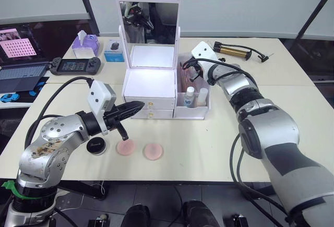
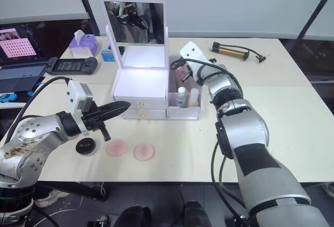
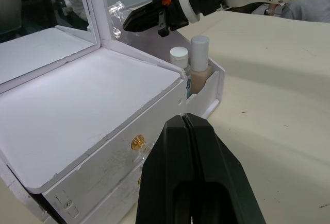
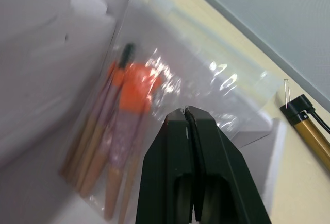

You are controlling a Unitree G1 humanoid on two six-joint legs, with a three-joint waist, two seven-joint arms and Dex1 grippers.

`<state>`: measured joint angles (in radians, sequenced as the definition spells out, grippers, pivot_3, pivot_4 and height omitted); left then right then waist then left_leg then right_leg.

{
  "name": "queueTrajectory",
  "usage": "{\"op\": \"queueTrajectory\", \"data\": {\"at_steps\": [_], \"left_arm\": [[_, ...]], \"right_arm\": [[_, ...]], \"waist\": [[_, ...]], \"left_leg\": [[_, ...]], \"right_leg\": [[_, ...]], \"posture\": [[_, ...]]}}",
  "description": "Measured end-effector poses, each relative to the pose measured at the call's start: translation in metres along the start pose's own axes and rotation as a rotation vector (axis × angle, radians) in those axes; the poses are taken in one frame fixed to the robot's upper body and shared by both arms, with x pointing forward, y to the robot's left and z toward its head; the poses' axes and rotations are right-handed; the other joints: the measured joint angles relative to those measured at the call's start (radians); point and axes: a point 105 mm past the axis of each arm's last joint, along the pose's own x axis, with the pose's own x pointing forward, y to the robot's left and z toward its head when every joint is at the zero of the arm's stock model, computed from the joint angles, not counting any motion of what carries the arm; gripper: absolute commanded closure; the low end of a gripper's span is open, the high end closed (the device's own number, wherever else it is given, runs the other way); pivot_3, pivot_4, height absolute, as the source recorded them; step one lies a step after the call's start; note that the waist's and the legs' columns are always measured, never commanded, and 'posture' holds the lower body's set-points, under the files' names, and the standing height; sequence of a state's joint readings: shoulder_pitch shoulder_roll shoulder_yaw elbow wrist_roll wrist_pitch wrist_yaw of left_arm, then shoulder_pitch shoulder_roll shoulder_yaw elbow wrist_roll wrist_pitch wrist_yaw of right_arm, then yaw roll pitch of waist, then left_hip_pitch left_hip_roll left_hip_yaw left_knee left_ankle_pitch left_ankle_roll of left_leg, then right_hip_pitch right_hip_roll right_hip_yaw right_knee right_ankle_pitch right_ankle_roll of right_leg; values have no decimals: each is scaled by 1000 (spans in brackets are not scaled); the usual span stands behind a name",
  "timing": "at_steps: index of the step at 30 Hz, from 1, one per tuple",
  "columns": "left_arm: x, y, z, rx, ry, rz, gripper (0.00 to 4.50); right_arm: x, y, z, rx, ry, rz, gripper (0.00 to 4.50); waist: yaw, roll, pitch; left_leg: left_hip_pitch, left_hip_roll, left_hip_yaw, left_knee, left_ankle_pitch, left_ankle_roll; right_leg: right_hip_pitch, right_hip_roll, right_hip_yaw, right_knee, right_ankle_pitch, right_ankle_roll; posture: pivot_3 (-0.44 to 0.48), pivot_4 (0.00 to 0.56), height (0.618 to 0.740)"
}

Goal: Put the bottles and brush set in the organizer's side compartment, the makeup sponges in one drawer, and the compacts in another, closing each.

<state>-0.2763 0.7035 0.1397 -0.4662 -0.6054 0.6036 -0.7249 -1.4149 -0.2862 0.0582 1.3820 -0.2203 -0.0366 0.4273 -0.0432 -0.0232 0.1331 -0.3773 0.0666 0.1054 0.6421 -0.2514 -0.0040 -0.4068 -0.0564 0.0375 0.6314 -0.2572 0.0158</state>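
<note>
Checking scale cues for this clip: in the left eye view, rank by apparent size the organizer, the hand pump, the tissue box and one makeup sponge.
1. organizer, by far the largest.
2. hand pump.
3. tissue box; it sits farther back, so its true size may be greater than it looks.
4. makeup sponge, smallest.

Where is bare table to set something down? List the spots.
Free: the stretch right of the organizer, in front of the hand pump; also the table's front right corner. Crowded: in front of the drawers, with two sponges, a black jar and the left claw.
</note>
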Motion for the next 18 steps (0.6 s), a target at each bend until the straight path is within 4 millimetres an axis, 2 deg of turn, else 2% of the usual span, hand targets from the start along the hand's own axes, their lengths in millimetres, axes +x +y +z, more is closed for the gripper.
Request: {"op": "queueTrajectory", "data": {"at_steps": [3,6,8,11,15,16,18], "left_arm": [[-2,4,-1,-4,3,12,4500],[-13,17,-3,5,12,64,4500],[-19,24,-4,7,20,86,4500],[-26,32,-11,19,46,109,4500],[-45,49,-28,32,115,189,4500],[-51,52,-32,25,123,204,4500],[-63,58,-39,-6,126,235,4095]], "right_arm": [[-8,-14,18,45,-98,32,4429],[-26,-33,31,72,-204,100,4429],[-41,-43,25,69,-245,143,4429],[-62,-50,-4,78,-246,195,4429],[-109,-55,-70,149,-169,230,4429],[-118,-56,-83,156,-137,224,4274],[-139,-56,-101,195,-107,216,3830]], "waist": [[1,0,0],[2,0,0],[5,0,0],[10,0,0],[22,0,0],[23,0,0],[20,1,0]], "left_leg": [[0,0,0,0,0,0],[1,0,0,0,0,0],[1,0,0,0,0,1],[2,0,0,0,-1,1],[2,0,1,0,-1,1],[2,0,2,0,-1,1],[4,1,4,0,-1,1]], "right_leg": [[0,0,0,0,0,0],[1,0,0,-1,0,0],[3,0,-1,-1,0,0],[3,-1,-1,-2,0,0],[2,-1,0,-1,0,0],[2,-1,1,-1,0,0],[2,-1,2,0,0,0]], "posture": [[0,150,732],[0,150,732],[0,150,732],[0,150,732],[0,150,732],[0,150,732],[0,150,732]]}}
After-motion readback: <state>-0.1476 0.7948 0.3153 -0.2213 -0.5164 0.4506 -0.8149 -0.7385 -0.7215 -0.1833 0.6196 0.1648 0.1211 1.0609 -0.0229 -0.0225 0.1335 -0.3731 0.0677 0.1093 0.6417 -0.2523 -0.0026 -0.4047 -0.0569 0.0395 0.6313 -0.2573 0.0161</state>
